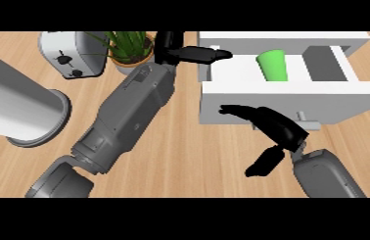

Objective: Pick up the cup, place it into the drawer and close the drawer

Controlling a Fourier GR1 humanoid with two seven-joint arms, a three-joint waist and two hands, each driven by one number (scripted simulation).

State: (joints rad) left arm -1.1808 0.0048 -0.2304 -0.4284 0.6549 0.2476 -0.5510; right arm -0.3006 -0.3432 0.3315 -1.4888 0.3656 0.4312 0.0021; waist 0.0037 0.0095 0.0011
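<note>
On the light wooden desk (173,151), a large grey metal cylinder with a flared rim (25,111) lies at the far left, partly cut by the view's edge. Behind it stands a silver toaster with black knobs (69,53), and just right of that a green leafy plant in a brown pot (131,49). The grey left forearm (130,119) runs diagonally up past the plant, and its black left hand (184,52) reaches toward the left rear corner of the white open drawer (274,99), fingers (209,54) extended and close together, pointing away, only the thumb pointing right over the drawer's edge, holding nothing. Inside the drawer the bright green plastic cup (274,65) lies on its side on the white floor, apart from both hands. A small grey handle (309,121) juts from the drawer's front panel. The black right hand (278,129) sits against that front panel, fingers (242,111) relaxed and stretched leftward along it, the thumb (264,161) hanging down over the desk.
</note>
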